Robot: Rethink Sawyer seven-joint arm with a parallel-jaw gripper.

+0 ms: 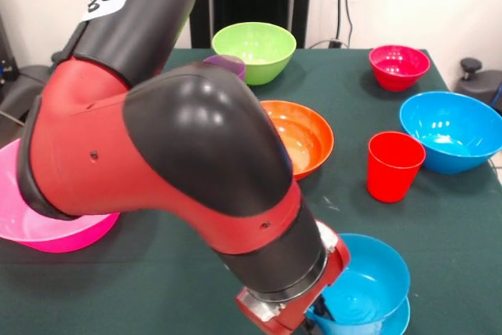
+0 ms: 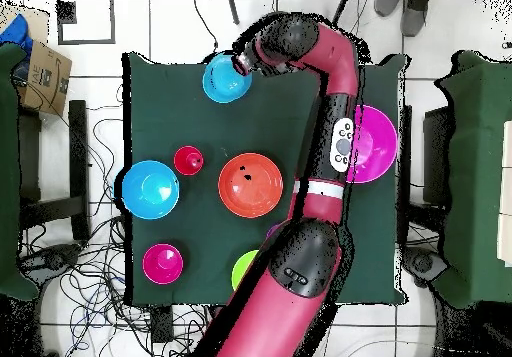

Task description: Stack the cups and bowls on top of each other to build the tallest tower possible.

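Observation:
My gripper holds one small blue bowl over another at the table's near edge; in the overhead view they are at the top. My gripper is down at their left rim, mostly hidden by my wrist; in the overhead view the gripper is at the bowls' right edge. The orange bowl stands mid-table. One red cup stands upright beside it. The purple cup peeks out behind my arm. The other red cup is hidden.
The large blue bowl, the small red-magenta bowl, the lime green bowl and the large pink bowl stand around the table. My arm spans the table's left half in the front view.

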